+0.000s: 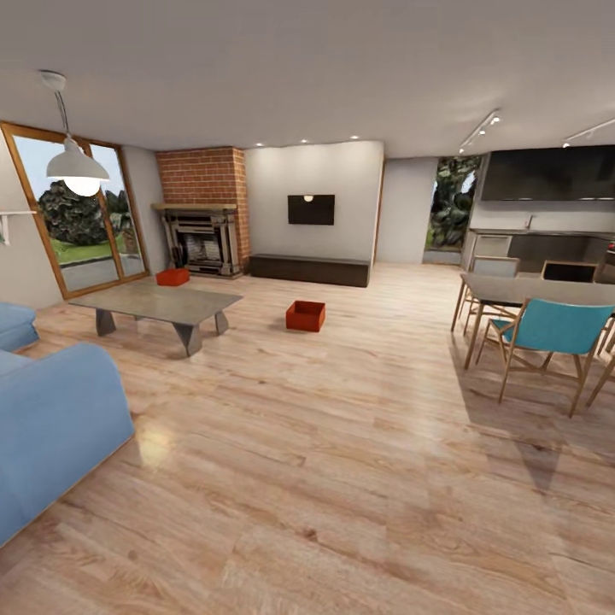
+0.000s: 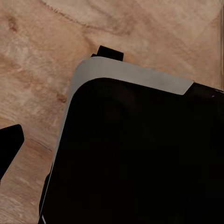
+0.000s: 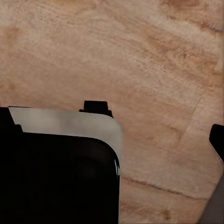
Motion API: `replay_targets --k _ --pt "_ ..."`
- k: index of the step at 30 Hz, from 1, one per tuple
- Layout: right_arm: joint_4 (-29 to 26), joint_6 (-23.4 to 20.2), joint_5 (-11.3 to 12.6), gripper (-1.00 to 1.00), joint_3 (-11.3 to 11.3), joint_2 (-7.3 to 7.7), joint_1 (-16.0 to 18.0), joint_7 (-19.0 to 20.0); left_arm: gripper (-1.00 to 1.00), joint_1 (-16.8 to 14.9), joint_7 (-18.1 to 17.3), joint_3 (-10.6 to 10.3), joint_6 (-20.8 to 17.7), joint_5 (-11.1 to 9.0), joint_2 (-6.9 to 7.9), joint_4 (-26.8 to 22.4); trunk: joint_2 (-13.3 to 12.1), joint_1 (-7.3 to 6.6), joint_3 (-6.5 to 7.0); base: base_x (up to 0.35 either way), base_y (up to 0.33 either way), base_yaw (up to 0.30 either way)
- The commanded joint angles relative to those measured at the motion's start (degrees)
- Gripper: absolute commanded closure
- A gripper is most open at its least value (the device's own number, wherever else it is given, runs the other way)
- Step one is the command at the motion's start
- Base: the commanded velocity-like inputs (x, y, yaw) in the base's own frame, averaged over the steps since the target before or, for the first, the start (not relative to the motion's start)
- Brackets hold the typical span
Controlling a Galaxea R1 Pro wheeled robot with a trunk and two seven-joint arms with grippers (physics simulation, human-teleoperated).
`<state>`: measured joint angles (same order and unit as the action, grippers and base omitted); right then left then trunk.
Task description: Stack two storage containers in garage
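At the far left of the head view a blue sofa (image 1: pixel 47 410) is cut off by the picture's edge, so that only part of its arm and seat is seen, and above it a white pendant lamp (image 1: pixel 75 162) hangs before a wood-framed glass door (image 1: pixel 81 209). Further right a low grey coffee table (image 1: pixel 158 303) stands on the light wood-plank floor (image 1: pixel 325 478) of the living room. Just behind the table's far edge one orange-red storage container (image 1: pixel 172 276) is seen, its lower part hidden by the tabletop, with the red brick fireplace (image 1: pixel 203 213) behind it. The second storage container (image 1: pixel 305 315) sits in the open on the planks to the right of the table, well apart from the first, its open top facing up. Behind it a long dark bench (image 1: pixel 309 269) runs along the white wall under a dark wall-mounted screen (image 1: pixel 311 209). At the right a dining table (image 1: pixel 538 290) and a teal chair (image 1: pixel 551 333) are partly cut off by the frame, and a dark kitchen counter (image 1: pixel 547 243) behind them is hard to make out. In the left wrist view a black, grey-edged body of the robot (image 2: pixel 140 154) is seen over wood planks, and a dark fingertip (image 2: pixel 9 144) of the left gripper juts in at the edge; whether that claw is released or clenched cannot be told. In the right wrist view a like black body (image 3: pixel 56 172) is seen, with a dark sliver (image 3: pixel 217 140) at the edge, and the right gripper's state cannot be told either.
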<state>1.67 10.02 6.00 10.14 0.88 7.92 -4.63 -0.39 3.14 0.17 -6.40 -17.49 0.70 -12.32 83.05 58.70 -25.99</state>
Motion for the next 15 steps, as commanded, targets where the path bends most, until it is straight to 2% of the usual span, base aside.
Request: replay_targets --k 1,15 --pt "0.2 0.3 0.6 -1.00 0.5 -0.04 0.1 0.0 -1.00 0.0 0.2 0.0 -0.4 -0.3 0.00 -0.2 0.0 0.03 -0.06 0.324 0.000 0.000" --pt "0.2 0.3 0.6 -1.00 0.5 -0.07 0.1 0.0 -1.00 0.0 0.2 0.0 -0.4 -0.3 0.00 -0.2 0.0 0.03 -0.06 0.324 0.000 0.000"
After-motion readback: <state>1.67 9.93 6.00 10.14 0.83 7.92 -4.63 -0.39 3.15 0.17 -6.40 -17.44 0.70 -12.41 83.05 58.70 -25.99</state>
